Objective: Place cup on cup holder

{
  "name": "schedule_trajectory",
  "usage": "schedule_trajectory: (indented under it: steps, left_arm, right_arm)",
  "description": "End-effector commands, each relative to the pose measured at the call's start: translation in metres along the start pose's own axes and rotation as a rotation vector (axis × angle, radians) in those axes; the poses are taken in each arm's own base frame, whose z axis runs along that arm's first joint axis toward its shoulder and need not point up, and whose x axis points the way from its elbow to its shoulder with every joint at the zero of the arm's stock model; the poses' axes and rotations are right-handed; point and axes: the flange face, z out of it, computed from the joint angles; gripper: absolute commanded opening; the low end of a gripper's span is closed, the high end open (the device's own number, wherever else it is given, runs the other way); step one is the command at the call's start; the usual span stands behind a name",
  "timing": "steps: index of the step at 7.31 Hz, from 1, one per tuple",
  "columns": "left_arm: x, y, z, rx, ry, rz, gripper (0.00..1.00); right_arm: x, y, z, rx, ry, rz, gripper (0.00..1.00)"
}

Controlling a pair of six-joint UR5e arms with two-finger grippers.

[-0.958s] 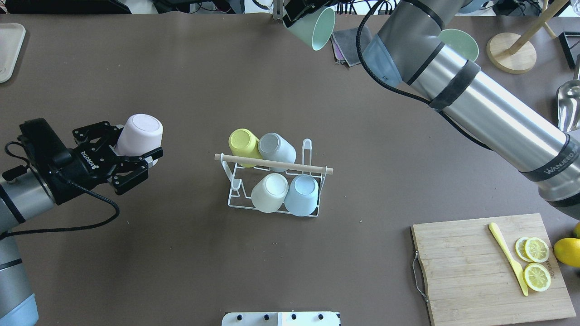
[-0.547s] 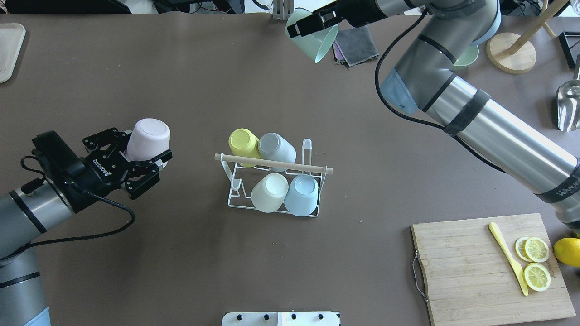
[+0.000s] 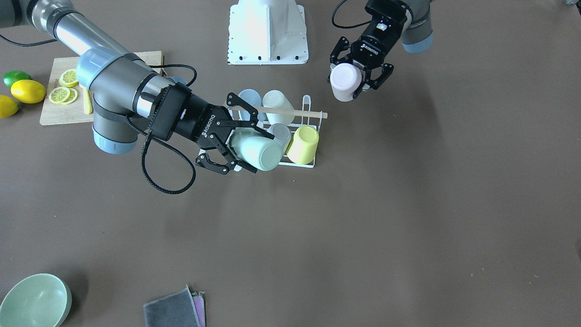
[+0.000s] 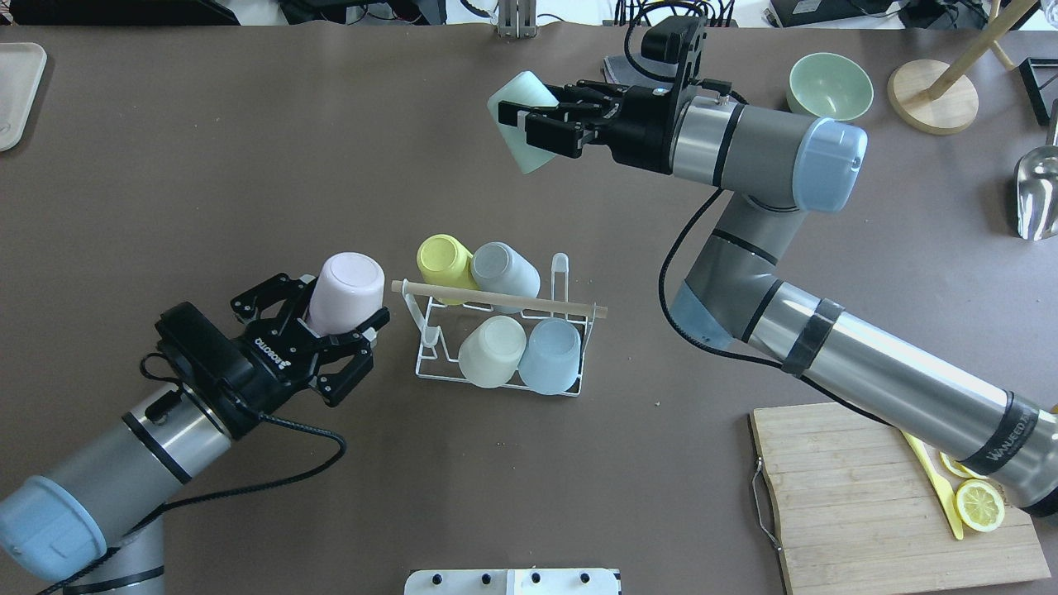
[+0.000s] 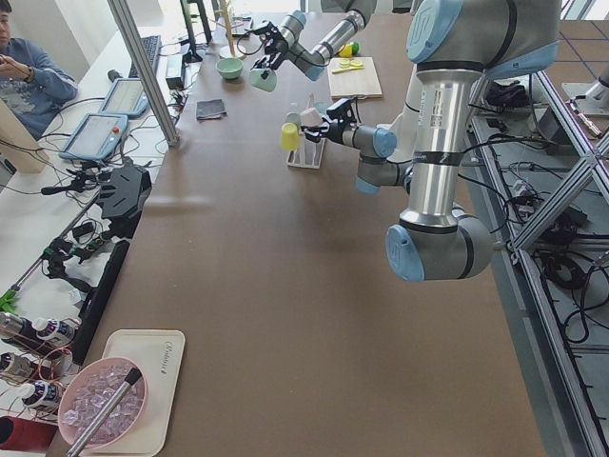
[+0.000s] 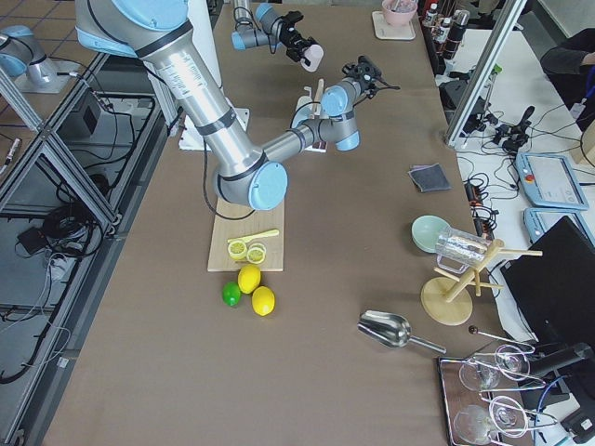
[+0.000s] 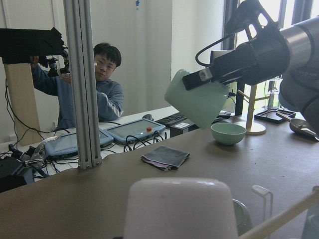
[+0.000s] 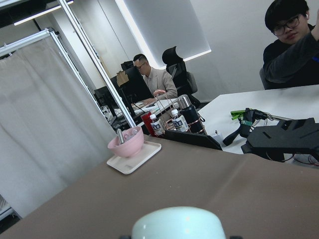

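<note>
At the near right of the worktop (image 4: 248, 165) a wooden cutting board (image 4: 868, 496) is seen, with a lemon slice (image 4: 979, 506) and a yellow knife (image 4: 938, 487) lying on it. Further in, on the left, a pink cup (image 4: 351, 281) is clamped between the fingers of the left gripper (image 4: 345, 299) and is held bottom up, raised off the worktop, just beside the left end of the wooden rod of the cup holder (image 4: 496, 298). Whether cup and rod touch cannot be told. The cup holder stands at the middle of the worktop, and four cups are carried upside down on its prongs: a cream cup (image 4: 492, 351) and a light blue cup (image 4: 550, 355) in the near row, a yellow cup (image 4: 442, 258) and a grey cup (image 4: 500, 268) in the far row. Beyond it, well apart from the holder, a mint cup (image 4: 519, 87) is gripped tightly by the right gripper (image 4: 529, 124) and is held tilted in the air. At the far right a green bowl (image 4: 829, 85) rests on the worktop.
</note>
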Motion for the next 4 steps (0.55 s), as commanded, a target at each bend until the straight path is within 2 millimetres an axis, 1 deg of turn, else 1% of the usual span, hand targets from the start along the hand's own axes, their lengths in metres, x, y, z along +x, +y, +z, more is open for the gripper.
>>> schedule_trajectory:
  steps: [1, 2, 3, 4]
  left_arm:
    - [0.048, 0.005, 0.005, 0.019, -0.002, -0.036, 0.08]
    - [0.051, 0.004, 0.007, 0.025, -0.007, -0.04, 0.08]
    - [0.052, 0.006, 0.01, 0.027, -0.006, -0.044, 0.08]
    - [0.057, 0.015, 0.018, 0.032, -0.004, -0.049, 0.08]
  right_arm:
    - [0.0, 0.046, -0.007, 0.145, -0.126, 0.04, 0.0]
    - [-0.006, 0.064, -0.009, 0.19, -0.156, 0.055, 0.0]
    - [-0.005, 0.064, -0.015, 0.257, -0.199, 0.053, 0.0]
    - [-0.002, 0.066, -0.02, 0.281, -0.211, 0.055, 0.0]
